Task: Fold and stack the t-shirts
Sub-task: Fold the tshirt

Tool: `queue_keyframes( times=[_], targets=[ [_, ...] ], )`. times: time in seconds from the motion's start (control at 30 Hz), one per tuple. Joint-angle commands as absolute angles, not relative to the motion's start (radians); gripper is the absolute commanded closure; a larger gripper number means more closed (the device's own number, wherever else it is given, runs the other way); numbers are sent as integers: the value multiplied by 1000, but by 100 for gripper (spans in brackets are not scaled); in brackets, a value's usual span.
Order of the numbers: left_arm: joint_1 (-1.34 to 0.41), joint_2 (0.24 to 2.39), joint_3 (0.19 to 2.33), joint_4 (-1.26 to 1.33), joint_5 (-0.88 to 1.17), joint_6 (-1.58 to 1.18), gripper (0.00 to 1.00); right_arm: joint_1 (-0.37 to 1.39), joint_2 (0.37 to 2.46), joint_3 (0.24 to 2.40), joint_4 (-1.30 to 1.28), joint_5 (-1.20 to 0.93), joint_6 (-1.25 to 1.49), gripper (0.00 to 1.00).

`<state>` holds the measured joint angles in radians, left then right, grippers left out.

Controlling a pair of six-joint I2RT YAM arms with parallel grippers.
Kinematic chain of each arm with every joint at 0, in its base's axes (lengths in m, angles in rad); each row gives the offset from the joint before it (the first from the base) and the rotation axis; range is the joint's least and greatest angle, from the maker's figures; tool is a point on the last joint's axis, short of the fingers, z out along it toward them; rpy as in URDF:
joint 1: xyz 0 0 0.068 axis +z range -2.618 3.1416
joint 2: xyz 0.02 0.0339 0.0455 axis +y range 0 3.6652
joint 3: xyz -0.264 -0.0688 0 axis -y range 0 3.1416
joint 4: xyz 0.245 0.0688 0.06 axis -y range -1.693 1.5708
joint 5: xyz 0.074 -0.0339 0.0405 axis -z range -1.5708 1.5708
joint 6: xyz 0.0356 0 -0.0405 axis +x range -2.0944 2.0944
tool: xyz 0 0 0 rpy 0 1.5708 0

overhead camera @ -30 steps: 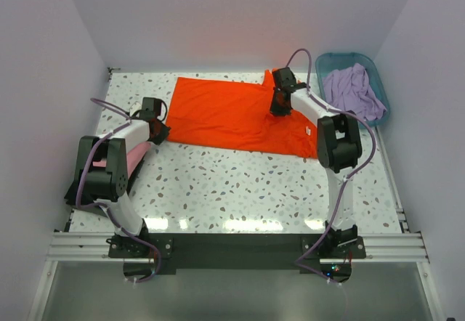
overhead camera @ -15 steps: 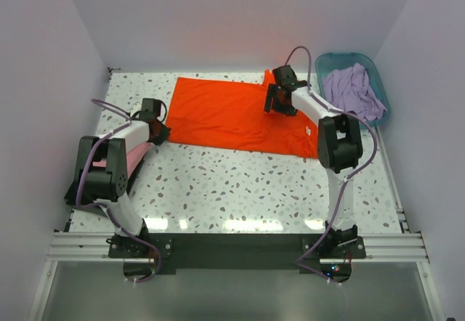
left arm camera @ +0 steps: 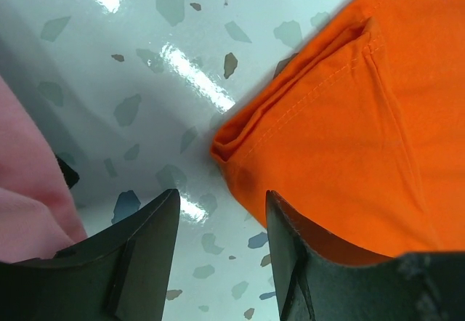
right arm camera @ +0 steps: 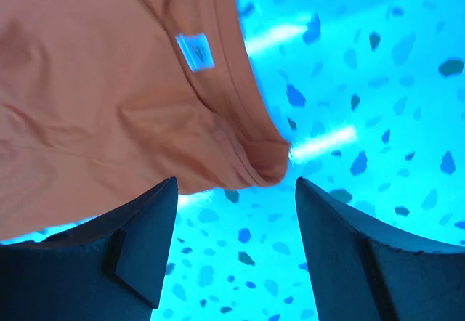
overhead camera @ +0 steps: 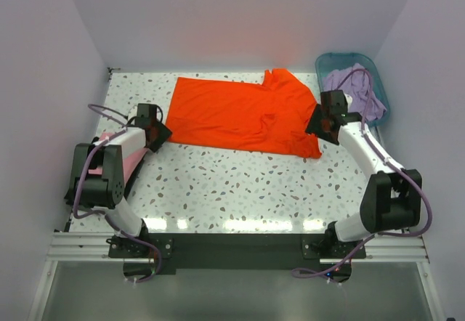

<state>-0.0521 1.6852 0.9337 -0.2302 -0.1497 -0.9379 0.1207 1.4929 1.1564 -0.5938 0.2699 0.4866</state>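
Note:
The orange t-shirt (overhead camera: 240, 114) lies spread across the back of the table. Its white neck label (right arm camera: 195, 51) shows in the right wrist view. My left gripper (overhead camera: 157, 132) is open at the shirt's lower left corner (left arm camera: 240, 143). That folded corner lies just ahead of the jaws, with bare table between them. At the shirt's right edge my right gripper (overhead camera: 320, 126) is open, and the collar fold (right arm camera: 265, 163) lies just beyond its fingertips. A pink t-shirt (overhead camera: 132, 158) lies under my left arm. The lavender t-shirt (overhead camera: 354, 92) is heaped in the basket.
The teal basket (overhead camera: 341, 57) stands at the back right corner, close to my right arm. White walls close in the table at the back and both sides. Speckled tabletop (overhead camera: 240, 183) stretches between the orange shirt and the arm bases.
Both grippers have opened and let go of the orange shirt. My right gripper has moved from the shirt's middle to its right edge, and the shirt's right part now lies rumpled.

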Motion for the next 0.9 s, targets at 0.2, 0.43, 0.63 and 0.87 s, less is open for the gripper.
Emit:
queue_keyframes(
  times=[0.2,0.43,0.63,0.87],
  targets=[
    [-46,1695,923,-140,-107,-913,45,97,1505,957,-482,195,546,30],
    [-46,1715,923,-135,-113,-927,50,94,1588,931,-402,189,577,31],
    [-46,1740,928,-147,-127,-931,60,81,1623,910,-357,219,588,35],
    [-46,1764,948,-181,-173,-945,81,46,1629,888,-336,219,580,66]
  ],
)
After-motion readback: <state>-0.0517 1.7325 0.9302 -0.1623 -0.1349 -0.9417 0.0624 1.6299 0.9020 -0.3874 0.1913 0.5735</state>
